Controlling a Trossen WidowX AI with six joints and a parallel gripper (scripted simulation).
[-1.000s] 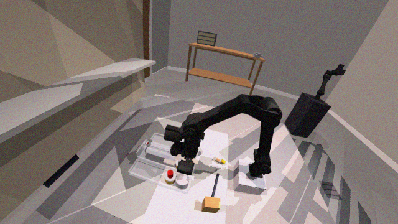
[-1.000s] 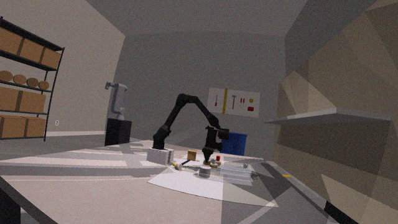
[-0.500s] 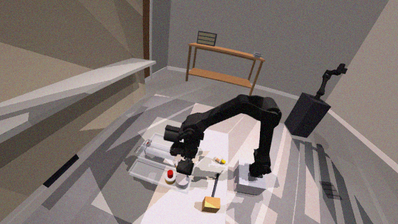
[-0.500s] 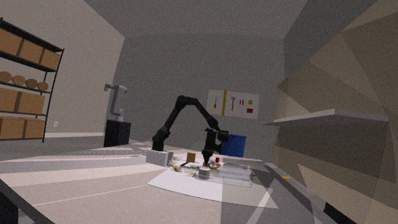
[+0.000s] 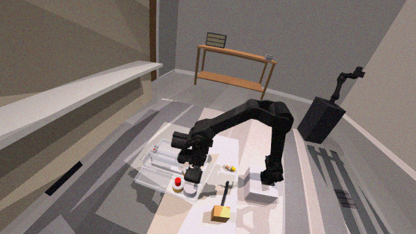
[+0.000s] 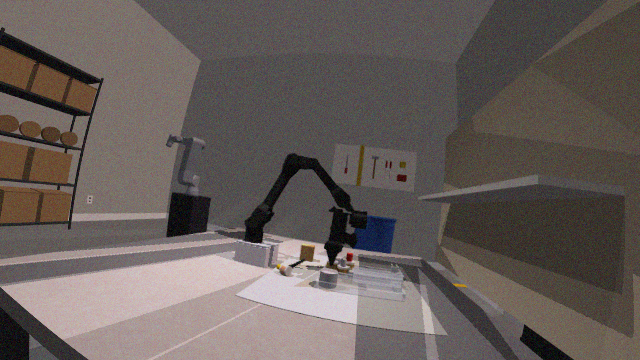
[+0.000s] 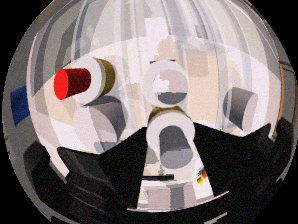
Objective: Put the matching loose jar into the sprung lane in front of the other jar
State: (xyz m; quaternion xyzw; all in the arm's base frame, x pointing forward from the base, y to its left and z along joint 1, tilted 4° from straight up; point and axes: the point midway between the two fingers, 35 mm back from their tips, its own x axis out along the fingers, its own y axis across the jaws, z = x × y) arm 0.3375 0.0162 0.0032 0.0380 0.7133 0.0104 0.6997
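My gripper (image 5: 193,173) (image 6: 331,263) (image 7: 169,129) points down at the rack's near end, shut on a white jar (image 7: 170,121) with a gold band and a grey knob. Straight ahead of it in the wrist view, very close, is the lane jar (image 7: 166,82) with a round pale top; the exterior view shows a grey-knobbed, gold-banded jar (image 6: 343,267) beside the fingers. The clear rack (image 5: 153,187) (image 6: 390,296) has several lanes. Its pusher plate and front stop cannot be made out, nor whether the held jar touches the floor.
A red-knobbed jar (image 5: 177,185) (image 6: 349,257) (image 7: 97,80) and a pale jar (image 5: 190,190) (image 7: 95,122) stand to one side. A grey cylinder (image 6: 328,278) (image 7: 242,107) stands on the other. A mallet (image 5: 220,214) and a small yellow-ended piece (image 5: 233,168) lie nearer the arm's base.
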